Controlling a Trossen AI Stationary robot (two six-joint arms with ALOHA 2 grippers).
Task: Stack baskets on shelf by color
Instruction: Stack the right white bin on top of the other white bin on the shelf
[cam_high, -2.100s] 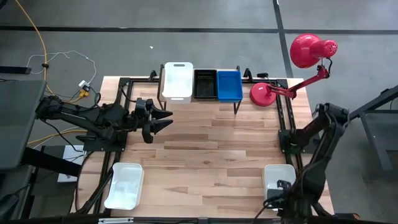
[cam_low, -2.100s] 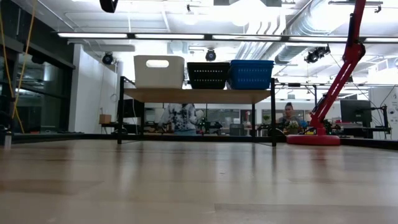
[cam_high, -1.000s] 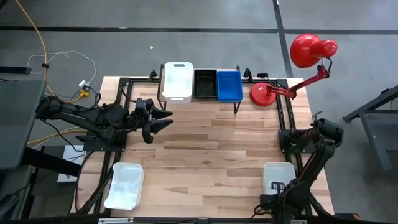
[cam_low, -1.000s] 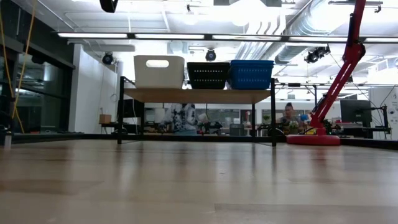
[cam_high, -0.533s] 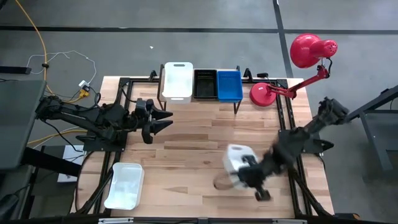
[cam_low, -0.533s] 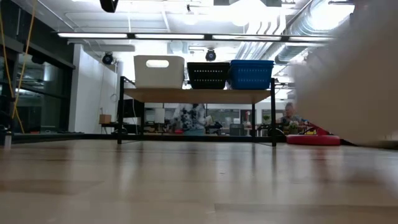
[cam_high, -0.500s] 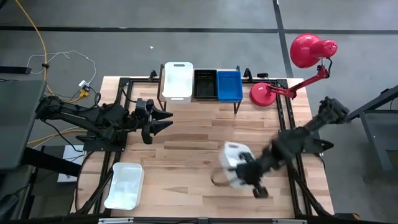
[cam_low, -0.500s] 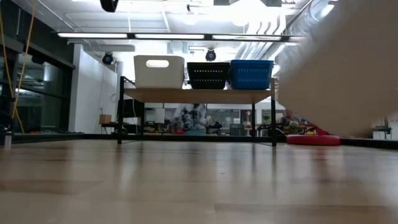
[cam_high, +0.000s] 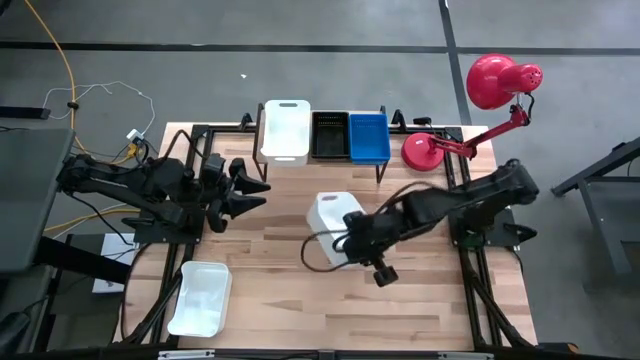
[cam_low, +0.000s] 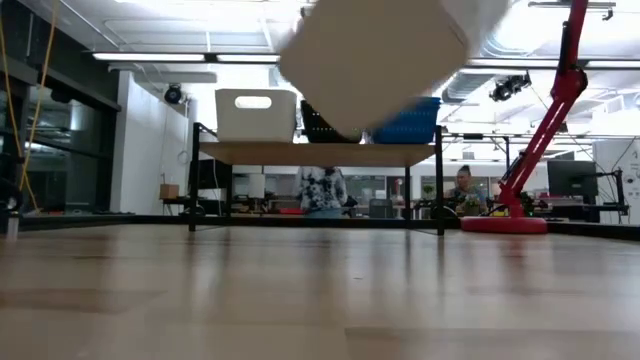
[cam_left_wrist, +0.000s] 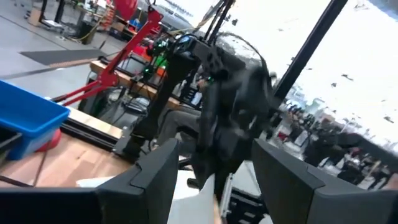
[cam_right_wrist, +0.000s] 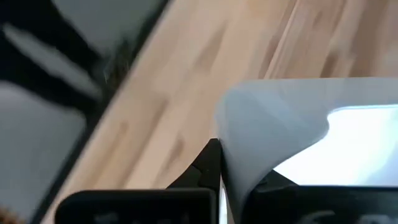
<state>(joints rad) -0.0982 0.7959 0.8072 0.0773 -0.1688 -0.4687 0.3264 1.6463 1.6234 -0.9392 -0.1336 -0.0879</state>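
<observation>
I see the right tool (cam_high: 347, 232) out over the middle of the table (cam_high: 300, 300), clamped tight on the rim of a white basket (cam_high: 328, 215) that it carries clear of the wood. In the right wrist view the basket's wall (cam_right_wrist: 292, 137) sits pinched between that arm's fingers (cam_right_wrist: 208, 163). From the low view the carried basket (cam_low: 375, 55) hangs high and tilted, covering part of the black basket and the blue one behind it. On the shelf (cam_high: 330, 160) at the far edge stand three baskets in a row: white (cam_high: 285, 131) on the left, black (cam_high: 330, 135) in the middle, blue (cam_high: 369, 137) on the right, each touching its neighbour. A second loose white basket (cam_high: 200, 297) lies at the near left corner of the table, well apart from both arms. The left tool (cam_high: 252, 194) hangs over the left side of the table, pointing toward the middle, its jaws standing half open with nothing in them; its wrist view looks past its own fingers (cam_left_wrist: 155, 171) at the right arm (cam_left_wrist: 233, 118) across the table. A red lamp (cam_high: 485, 95) stands on the far right corner beside the shelf.
</observation>
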